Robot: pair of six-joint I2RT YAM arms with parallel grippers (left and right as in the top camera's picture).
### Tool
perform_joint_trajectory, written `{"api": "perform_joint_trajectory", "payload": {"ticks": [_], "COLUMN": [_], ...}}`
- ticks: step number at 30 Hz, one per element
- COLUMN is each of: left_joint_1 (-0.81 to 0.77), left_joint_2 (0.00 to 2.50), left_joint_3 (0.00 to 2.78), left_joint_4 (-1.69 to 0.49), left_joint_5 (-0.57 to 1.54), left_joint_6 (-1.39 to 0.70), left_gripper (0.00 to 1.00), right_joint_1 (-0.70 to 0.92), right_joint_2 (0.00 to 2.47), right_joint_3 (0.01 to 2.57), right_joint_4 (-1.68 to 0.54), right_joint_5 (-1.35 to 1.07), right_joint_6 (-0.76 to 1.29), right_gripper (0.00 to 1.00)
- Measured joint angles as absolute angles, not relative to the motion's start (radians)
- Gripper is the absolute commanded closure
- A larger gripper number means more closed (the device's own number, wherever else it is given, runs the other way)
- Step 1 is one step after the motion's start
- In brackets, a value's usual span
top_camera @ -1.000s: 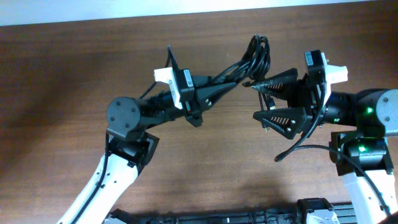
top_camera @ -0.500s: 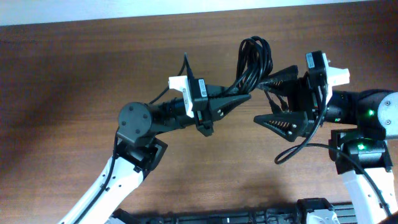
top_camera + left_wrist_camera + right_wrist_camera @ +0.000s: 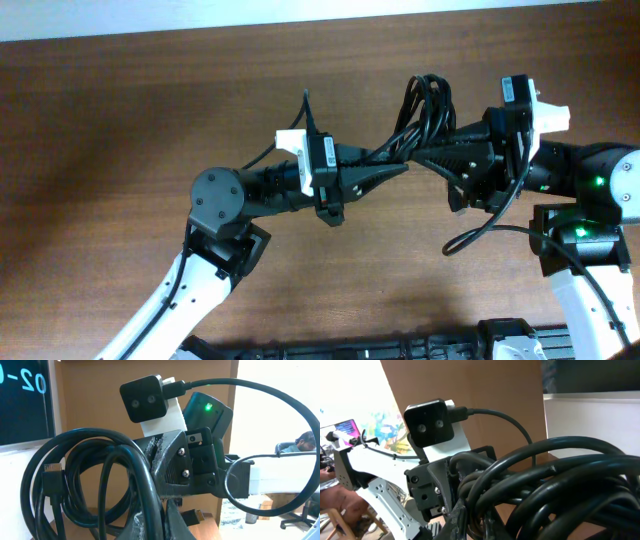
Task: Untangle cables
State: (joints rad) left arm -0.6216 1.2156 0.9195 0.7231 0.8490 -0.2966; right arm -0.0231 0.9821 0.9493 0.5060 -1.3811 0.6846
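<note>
The cables (image 3: 425, 100) are a bundle of black loops held up in the air between my two arms above the brown table. My left gripper (image 3: 400, 167) comes in from the left and is shut on a strand of the bundle. From the right, my right gripper (image 3: 428, 155) is shut on the same bundle, tips nearly meeting the left's. In the left wrist view the cables (image 3: 75, 485) loop to the left of my left gripper (image 3: 162, 522), with a small plug (image 3: 50, 482) showing. In the right wrist view thick cable loops (image 3: 560, 485) fill the right side, clamped in my right gripper (image 3: 475, 520).
The brown table (image 3: 120, 120) lies under both arms. A thicker black wire (image 3: 480, 235) hangs in a loop below the right arm's wrist. A dark rack (image 3: 350, 350) runs along the near edge.
My right gripper, open wide half a second ago, has closed on the cable bundle. The bundle and left gripper have shifted slightly to the right.
</note>
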Motion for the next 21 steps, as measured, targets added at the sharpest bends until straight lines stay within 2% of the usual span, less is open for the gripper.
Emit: {"api": "perform_joint_trajectory", "payload": {"ticks": [11,15,21], "left_joint_1": [-0.52,-0.514,-0.514], "left_joint_2": [1.209,1.198,1.192], "left_joint_3": [0.92,0.923,0.93], "left_joint_4": [0.692,0.609,0.53], "left_joint_5": [0.794,0.75,0.737], "left_joint_6": [-0.3,-0.304,-0.304], "left_gripper": [1.0,1.0,1.0], "right_joint_1": [-0.024,-0.024,-0.024], "right_joint_2": [0.994,0.994,0.992], "right_joint_3": [0.949,0.949,0.942], "right_joint_4": [0.502,0.501,0.69], "right_joint_5": [-1.398,-1.402,-1.409], "right_joint_6": [0.685,0.685,0.788], "right_gripper": [0.96,0.96,0.96]}}
